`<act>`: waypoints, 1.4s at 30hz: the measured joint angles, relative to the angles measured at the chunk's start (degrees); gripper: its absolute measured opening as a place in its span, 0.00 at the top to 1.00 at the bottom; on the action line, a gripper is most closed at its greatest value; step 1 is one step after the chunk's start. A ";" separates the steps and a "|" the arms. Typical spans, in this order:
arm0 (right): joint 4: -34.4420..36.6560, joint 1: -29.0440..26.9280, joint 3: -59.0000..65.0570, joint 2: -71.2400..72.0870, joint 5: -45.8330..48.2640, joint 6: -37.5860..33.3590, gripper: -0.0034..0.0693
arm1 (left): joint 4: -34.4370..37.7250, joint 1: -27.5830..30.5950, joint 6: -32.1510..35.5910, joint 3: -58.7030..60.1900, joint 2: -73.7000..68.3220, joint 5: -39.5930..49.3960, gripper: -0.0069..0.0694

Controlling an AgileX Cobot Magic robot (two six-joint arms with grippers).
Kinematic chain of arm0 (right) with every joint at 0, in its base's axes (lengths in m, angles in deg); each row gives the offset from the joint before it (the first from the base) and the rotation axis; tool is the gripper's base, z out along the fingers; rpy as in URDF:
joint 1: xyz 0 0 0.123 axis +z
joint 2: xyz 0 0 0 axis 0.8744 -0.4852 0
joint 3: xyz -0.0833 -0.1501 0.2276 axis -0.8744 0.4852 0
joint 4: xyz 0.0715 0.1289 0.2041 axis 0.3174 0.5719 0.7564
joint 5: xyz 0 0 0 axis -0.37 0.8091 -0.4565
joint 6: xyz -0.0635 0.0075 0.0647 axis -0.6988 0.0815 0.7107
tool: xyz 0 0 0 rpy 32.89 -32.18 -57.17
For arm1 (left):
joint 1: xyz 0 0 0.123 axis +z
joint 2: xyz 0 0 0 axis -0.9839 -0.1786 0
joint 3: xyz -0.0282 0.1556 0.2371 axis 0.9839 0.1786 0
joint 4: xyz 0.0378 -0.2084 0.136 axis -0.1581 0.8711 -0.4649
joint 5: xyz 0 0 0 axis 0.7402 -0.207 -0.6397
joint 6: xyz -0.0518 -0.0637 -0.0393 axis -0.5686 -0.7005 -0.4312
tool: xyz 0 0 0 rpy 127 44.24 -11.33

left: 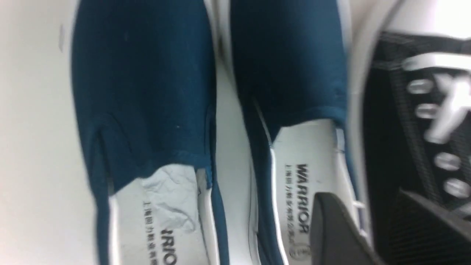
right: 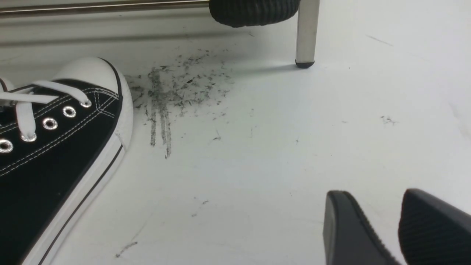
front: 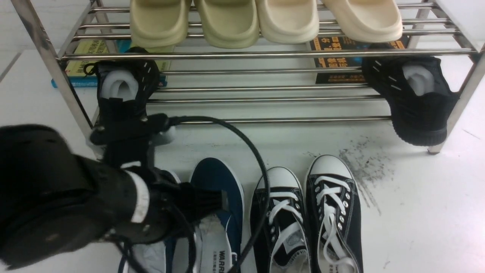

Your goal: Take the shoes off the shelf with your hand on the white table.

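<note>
The navy blue shoes stand side by side on the white table (front: 416, 212) in front of the shelf (front: 265, 55). In the front view one shoe (front: 219, 178) shows its toe, and my left arm covers most of the other. The left wrist view shows both, one (left: 143, 92) beside the other (left: 290, 66), with "WARRIOR" on the white insoles. My left gripper (left: 364, 195) hangs over the second shoe's outer rim, open: one finger (left: 331, 228) is above the insole and the other is outside the shoe, over the sneaker. My right gripper (right: 375, 193) is open over bare table.
A pair of black lace-up sneakers (front: 307, 212) stands right of the navy shoes. Two black knit shoes (front: 125, 87) (front: 413, 102) sit on the shelf's lower tier, and pale slippers (front: 265, 19) fill the top tier. Books (front: 337, 60) lie under the shelf. Dark scuff marks (right: 176, 88) lie near its leg (right: 305, 33).
</note>
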 joint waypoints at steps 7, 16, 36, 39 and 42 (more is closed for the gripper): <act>0.00 0.00 0.00 0.00 0.00 0.00 0.62 | 0.22 0.00 11.38 0.00 16.96 12.26 0.88; 0.00 0.00 0.00 0.00 0.00 0.00 0.62 | 1.42 0.00 16.80 12.71 35.75 8.55 0.91; 0.00 0.00 0.00 0.00 0.00 0.00 0.62 | 0.63 0.00 16.36 25.31 39.08 -5.69 0.89; 0.00 0.00 0.00 0.00 0.00 0.00 0.62 | 2.05 0.00 16.46 27.08 39.08 -7.27 0.89; 0.00 0.00 0.00 0.00 0.00 0.00 0.62 | 4.77 0.00 18.44 31.40 39.08 -12.26 0.89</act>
